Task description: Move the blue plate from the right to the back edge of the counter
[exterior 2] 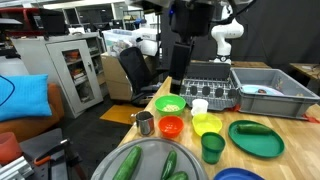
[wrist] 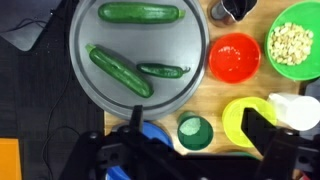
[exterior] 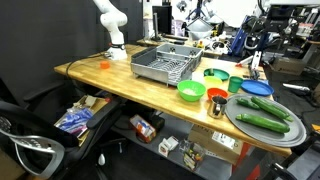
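The blue plate (exterior 2: 240,175) lies at the near end of the counter (exterior 2: 290,128), next to the grey tray. In an exterior view it lies on the wood beyond the tray (exterior: 258,88). In the wrist view only a slice of it (wrist: 157,133) shows, behind my left finger. My gripper (exterior 2: 179,74) hangs well above the counter, in front of the dish rack. In the wrist view the gripper (wrist: 197,140) is open and empty, with a dark green cup (wrist: 195,130) between its fingers and far below them.
A grey tray (wrist: 140,25) holds two cucumbers and a green pepper. An orange bowl (wrist: 235,58), a green bowl (wrist: 295,40), a yellow bowl (wrist: 240,115) and a white cup (wrist: 295,108) stand close by. A green plate (exterior 2: 255,140), a dish rack (exterior 2: 208,85) and a grey bin (exterior 2: 270,100) are farther along.
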You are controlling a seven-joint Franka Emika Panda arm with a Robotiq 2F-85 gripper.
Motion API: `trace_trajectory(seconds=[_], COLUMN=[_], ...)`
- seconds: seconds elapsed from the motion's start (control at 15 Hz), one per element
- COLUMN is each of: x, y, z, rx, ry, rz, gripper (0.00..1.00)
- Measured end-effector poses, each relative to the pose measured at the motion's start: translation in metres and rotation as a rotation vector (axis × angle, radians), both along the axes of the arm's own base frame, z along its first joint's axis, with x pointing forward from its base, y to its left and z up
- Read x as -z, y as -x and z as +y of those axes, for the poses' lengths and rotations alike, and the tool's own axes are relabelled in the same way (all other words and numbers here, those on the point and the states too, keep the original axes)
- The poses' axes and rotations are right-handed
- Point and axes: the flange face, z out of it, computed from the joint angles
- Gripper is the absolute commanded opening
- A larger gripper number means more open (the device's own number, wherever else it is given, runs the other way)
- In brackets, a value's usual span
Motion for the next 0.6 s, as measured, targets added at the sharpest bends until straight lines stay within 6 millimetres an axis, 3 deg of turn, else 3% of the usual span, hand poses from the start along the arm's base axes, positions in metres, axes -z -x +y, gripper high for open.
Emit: trace_trajectory(seconds=[0.4, 0.6], x=[0.064, 0.066], y=[-0.028, -0.034], z=[-0.041, -0.042], rx=[0.288, 0.305], ry=[0.072, 0.077], rz=[0.052, 0.058], gripper=[1.00, 1.00])
